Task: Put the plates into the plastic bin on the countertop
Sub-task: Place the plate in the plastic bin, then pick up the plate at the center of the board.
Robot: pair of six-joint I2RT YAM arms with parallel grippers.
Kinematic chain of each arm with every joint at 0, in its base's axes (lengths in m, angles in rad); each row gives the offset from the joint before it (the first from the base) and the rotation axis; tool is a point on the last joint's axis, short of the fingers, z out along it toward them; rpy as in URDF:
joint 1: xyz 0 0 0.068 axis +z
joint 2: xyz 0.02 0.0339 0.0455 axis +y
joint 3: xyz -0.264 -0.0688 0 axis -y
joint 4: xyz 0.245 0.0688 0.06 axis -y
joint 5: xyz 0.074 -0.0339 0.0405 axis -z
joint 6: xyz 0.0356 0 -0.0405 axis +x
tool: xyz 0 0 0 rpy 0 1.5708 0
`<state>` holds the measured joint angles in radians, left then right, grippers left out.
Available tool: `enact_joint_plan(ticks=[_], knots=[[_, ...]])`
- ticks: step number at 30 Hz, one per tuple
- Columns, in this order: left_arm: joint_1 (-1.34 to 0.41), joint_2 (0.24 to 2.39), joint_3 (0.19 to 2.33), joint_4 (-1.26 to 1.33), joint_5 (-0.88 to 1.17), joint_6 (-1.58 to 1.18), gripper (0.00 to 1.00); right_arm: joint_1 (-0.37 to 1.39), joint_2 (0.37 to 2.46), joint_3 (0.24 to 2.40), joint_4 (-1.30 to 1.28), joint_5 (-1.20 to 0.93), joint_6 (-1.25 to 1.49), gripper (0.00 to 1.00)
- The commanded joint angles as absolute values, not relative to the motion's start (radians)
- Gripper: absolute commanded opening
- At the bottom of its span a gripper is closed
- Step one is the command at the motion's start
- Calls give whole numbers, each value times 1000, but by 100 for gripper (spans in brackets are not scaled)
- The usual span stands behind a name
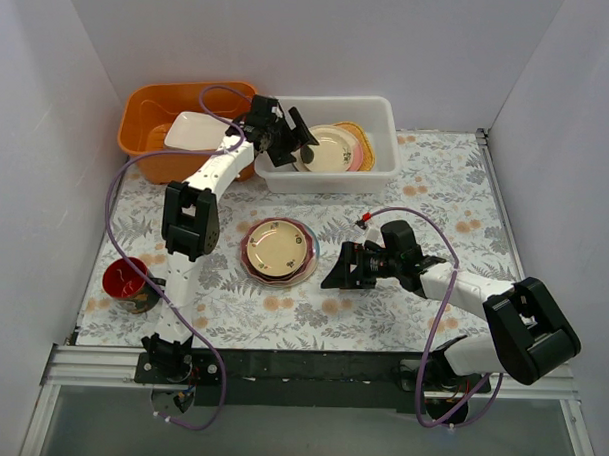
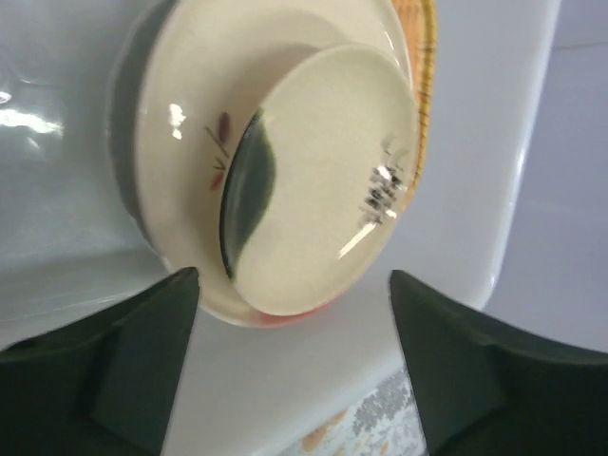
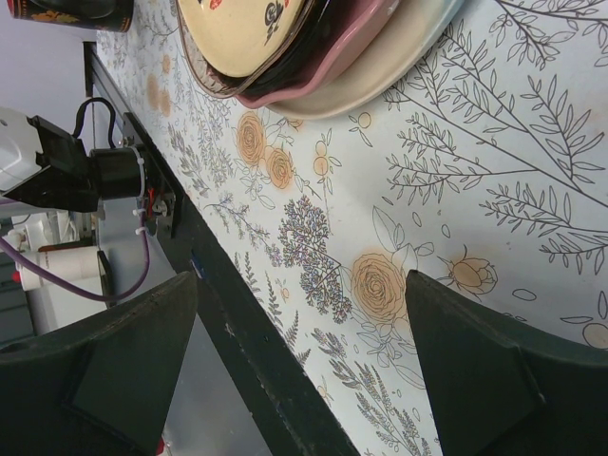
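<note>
1. Lying overlapped inside the plastic bin (image 1: pixel 331 179) are several of the plates. A cream plate (image 1: pixel 332 149) with a small leaf print is on top, with a pink edge and an orange woven-look edge showing from under its right side.
2. That bin stands at the far edge of the countertop (image 1: pixel 436 193), close to the back wall (image 1: pixel 391 41).
3. A second stack of plates (image 1: pixel 279 249) sits in front of the bin, toward the arm bases. Its top plate is cream; a dark one, a pink one and a pale one lie beneath.
4. The countertop is pale, printed with grey fern leaves and small orange flowers. Plain white walls close it in behind and on both sides of the bin, and a black rail (image 1: pixel 310 363) runs along the edge farthest from the bin.
5. An orange tub (image 1: pixel 148 132) stands just left of the bin, with a white rectangular dish (image 1: pixel 193 132) leaning in it. A red cup (image 1: pixel 125 282) stands well away from the bin, at the near left corner.
6. The left arm rises from its base and bends toward the bin's left end. The left gripper (image 1: pixel 293 138) is above the cream plate, its jaws parted and holding nothing.
7. The right arm lies low in front of the bin. The right gripper (image 1: pixel 335 269) points at the countertop stack without touching it, its jaws wide apart and empty.
</note>
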<state>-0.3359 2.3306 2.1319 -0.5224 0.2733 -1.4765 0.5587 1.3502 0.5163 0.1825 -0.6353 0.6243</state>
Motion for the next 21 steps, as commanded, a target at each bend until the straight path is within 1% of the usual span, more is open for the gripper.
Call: enact_joint_plan(ticks=[1,2,3,18,21], knots=[[-333,2278,2154,-540,279,-1453,92,563,1333,552,187,-647,607,97],[-333,2267,2149,-540,276,-1447,97,563,1333,551,189,-647,607,97],[-333,2260,2145,-538,275,-1437,98,563,1330,552,189,-647,607,97],[-339,2094,2085,-529,336,-1397,98,561,1289,545,172,-634,611,97],[-342,2040,2037,-529,344,-1394,98,563,1279,545,161,-629,609,97]])
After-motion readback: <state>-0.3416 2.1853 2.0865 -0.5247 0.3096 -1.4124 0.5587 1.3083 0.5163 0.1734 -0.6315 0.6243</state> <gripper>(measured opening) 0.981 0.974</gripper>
